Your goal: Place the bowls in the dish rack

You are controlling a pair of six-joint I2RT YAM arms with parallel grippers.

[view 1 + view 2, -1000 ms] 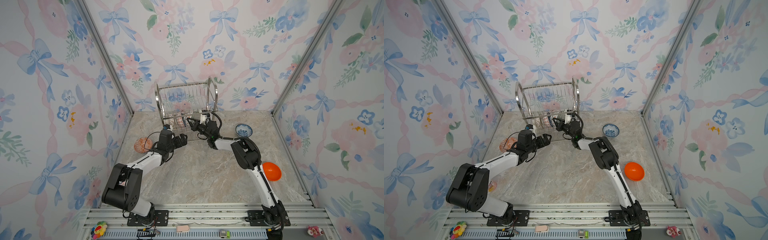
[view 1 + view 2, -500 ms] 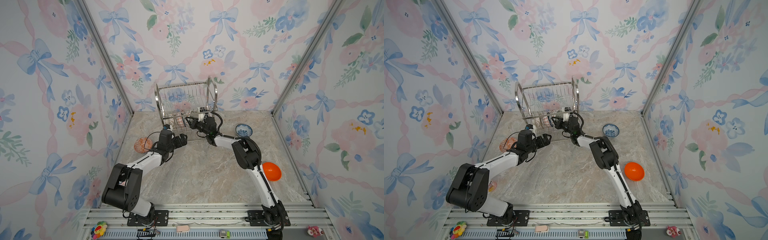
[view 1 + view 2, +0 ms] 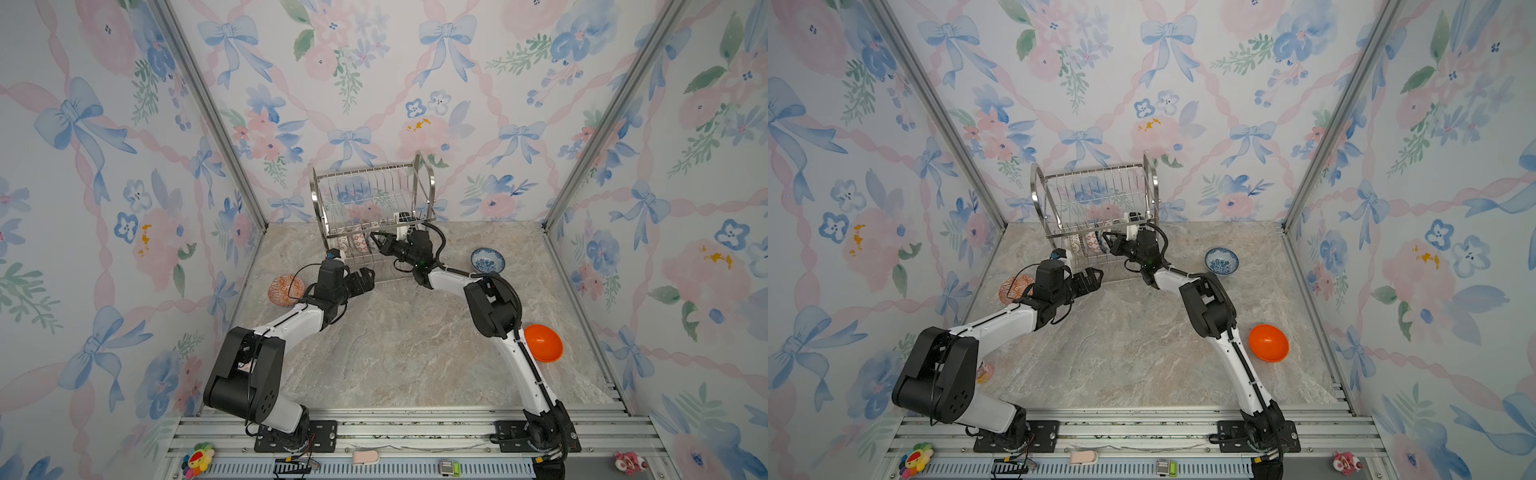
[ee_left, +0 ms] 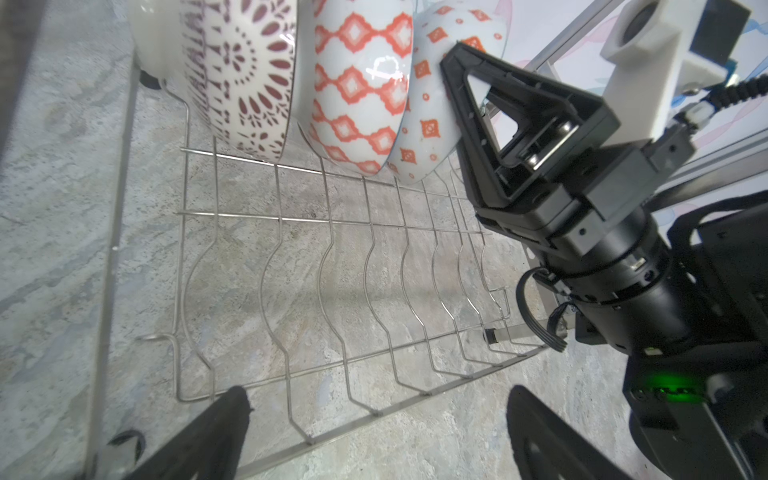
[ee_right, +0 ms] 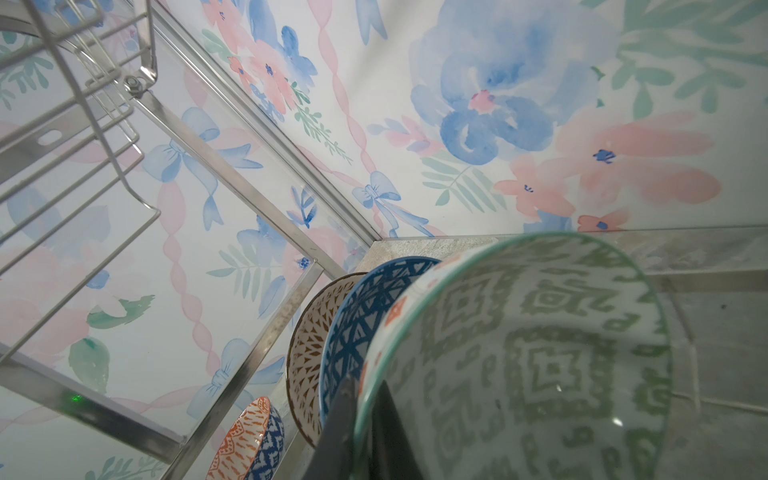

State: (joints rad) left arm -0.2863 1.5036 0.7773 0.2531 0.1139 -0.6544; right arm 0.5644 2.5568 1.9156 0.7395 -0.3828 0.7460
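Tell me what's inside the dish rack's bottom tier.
Three patterned bowls stand on edge in the dish rack: a dark-lattice bowl, an orange-diamond bowl, and an orange-dotted bowl the right gripper clamps by its rim. The gripper covers part of that bowl.

bowls, total: 7
bowls in dish rack point(image 3: 431, 189): 3 – dark-lattice bowl point(image 4: 232, 83), orange-diamond bowl point(image 4: 357, 91), small-diamond bowl point(image 4: 428, 124)
bowls on table point(image 3: 395, 353): 4 – orange-patterned bowl point(image 3: 284, 291), blue-white bowl point(image 3: 487, 260), plain orange bowl point(image 3: 544, 343), bowl mostly hidden behind left arm
dish rack: 1, two tiers
hands: 2 – left hand point(image 3: 366, 278), right hand point(image 3: 375, 239)
small bits on front rail point(image 3: 395, 424): 4 – flower toy point(image 3: 197, 459), pink toy point(image 3: 629, 461), pink oblong point(image 3: 365, 457), striped green bit point(image 3: 449, 467)
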